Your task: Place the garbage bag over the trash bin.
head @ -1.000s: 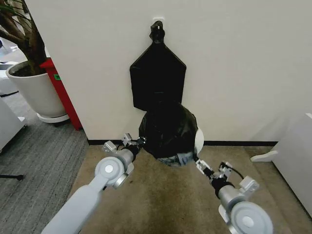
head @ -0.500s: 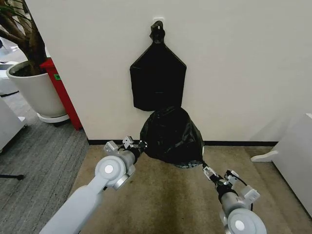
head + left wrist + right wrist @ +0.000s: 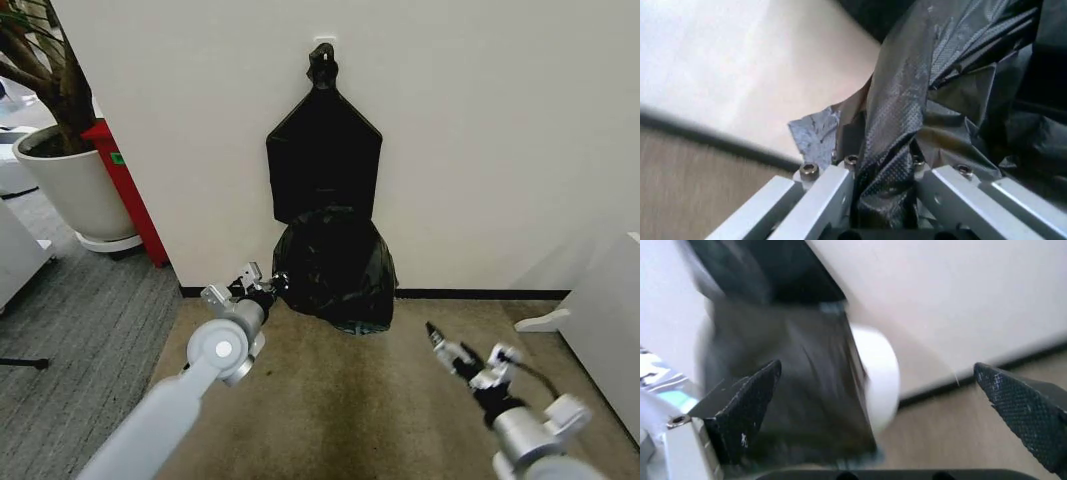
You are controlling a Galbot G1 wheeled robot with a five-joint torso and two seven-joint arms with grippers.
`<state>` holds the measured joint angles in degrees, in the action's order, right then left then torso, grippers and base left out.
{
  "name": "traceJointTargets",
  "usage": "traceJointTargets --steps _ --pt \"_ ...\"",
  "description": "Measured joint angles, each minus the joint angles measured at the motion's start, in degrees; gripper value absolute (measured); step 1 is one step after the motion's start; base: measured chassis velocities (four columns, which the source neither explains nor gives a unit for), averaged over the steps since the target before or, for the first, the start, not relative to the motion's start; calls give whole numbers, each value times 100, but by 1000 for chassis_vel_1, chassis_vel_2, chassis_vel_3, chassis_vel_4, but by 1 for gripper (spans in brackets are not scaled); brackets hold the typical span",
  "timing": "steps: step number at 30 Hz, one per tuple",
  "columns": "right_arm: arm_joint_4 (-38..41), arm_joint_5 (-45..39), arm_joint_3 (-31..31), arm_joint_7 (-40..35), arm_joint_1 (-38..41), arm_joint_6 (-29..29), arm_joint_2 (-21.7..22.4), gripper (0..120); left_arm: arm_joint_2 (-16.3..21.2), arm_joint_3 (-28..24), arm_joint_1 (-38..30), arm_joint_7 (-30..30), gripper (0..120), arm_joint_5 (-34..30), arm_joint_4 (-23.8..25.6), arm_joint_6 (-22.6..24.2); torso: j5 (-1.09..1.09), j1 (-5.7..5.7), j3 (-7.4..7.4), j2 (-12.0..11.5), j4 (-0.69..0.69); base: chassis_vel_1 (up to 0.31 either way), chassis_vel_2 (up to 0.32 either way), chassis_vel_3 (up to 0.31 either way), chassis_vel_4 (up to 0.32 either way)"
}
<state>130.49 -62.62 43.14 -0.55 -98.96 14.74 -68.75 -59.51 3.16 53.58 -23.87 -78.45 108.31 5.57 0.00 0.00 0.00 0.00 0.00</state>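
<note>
The glossy black garbage bag hangs crinkled over the trash bin against the wall and covers it in the head view. The right wrist view shows a strip of the bin's cream-white side beside the black plastic. My left gripper is at the bag's left edge, shut on a fold of the bag that runs between its fingers. My right gripper hovers over the carpet to the right of the bag, apart from it. It is open, its fingertips spread wide with nothing between them.
A flat black bundle with a knotted top hangs on the wall just above the bag. A large white plant pot and a red panel stand at the left. White furniture stands at the right. Beige carpet lies in front.
My right gripper has pulled back from the bag to the right. The bag has dropped lower and now hides the bin's white side. My left gripper has shifted slightly towards the wall.
</note>
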Motion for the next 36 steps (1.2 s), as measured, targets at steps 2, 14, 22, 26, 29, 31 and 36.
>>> traceJointTargets --steps 2,14,22,26,29,31,36 --pt "-41 -261 379 290 163 213 183 100 26 -25 19 388 1 313 -110 -102 1 0 0 0 -1 0 0 0 0" --pt "-1286 -2416 56 404 3000 1940 2872 100 370 -233 32 3441 1 3794 -1229 -1616 -1 0 1 0 2 0 0 0 0" --pt "-1723 -2192 -1180 527 3884 2178 3110 100 576 -141 11 4067 1 4883 -1196 -2165 0 0 1 0 1 0 0 0 0" --pt "-1910 -2017 -1527 601 4087 2178 3052 100 587 -129 -10 4134 1 5060 -1088 -2252 0 0 0 0 0 0 0 0 0" --pt "-1976 -1848 -1844 635 4243 2170 2979 100 599 -132 -22 4181 1 5156 -1021 -2314 0 0 1 0 -1 0 0 0 0" --pt "-1983 -1732 -2009 642 4321 2157 2924 100 613 -134 -23 4189 1 5166 -978 -2323 -2 0 0 0 0 0 0 0 0" --pt "-2037 -1528 -2240 642 4436 2132 2839 100 640 -134 -20 4214 1 5176 -908 -2326 -1 0 0 0 0 0 0 0 0"
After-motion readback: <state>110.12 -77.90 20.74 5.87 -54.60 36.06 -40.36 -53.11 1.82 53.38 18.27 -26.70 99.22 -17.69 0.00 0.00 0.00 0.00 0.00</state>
